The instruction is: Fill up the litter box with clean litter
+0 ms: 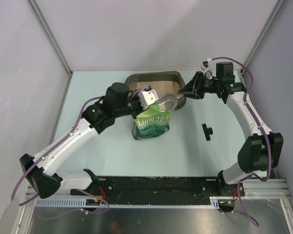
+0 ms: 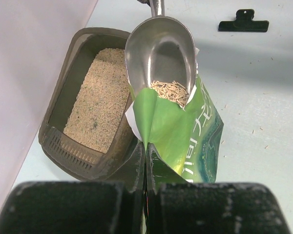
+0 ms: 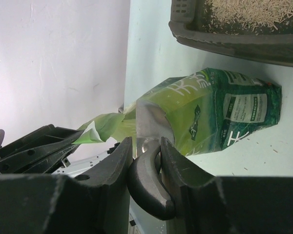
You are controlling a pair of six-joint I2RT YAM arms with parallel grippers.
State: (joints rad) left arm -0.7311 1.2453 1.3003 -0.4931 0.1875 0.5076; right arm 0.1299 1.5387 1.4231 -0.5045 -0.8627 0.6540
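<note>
The dark brown-grey litter box [image 1: 179, 77] sits at the back of the table and holds a layer of beige clean litter [image 2: 100, 100]. It also shows in the left wrist view [image 2: 56, 109] and the right wrist view [image 3: 234, 44]. A green printed bag [image 1: 153, 126] stands in front of it. My left gripper [image 2: 147, 151] is shut on the bag's top edge [image 2: 158, 117]. My right gripper [image 3: 145, 146] is shut on the black handle [image 3: 149, 183] of a silver scoop [image 2: 158, 56]. The scoop's tip is in the bag's mouth, with a few granules in the bowl [image 2: 171, 90].
A black clip [image 1: 206, 130] lies on the table right of the bag; it also shows in the left wrist view [image 2: 243, 23]. Loose granules are scattered on the table near the bag. White walls close in the left, back and right.
</note>
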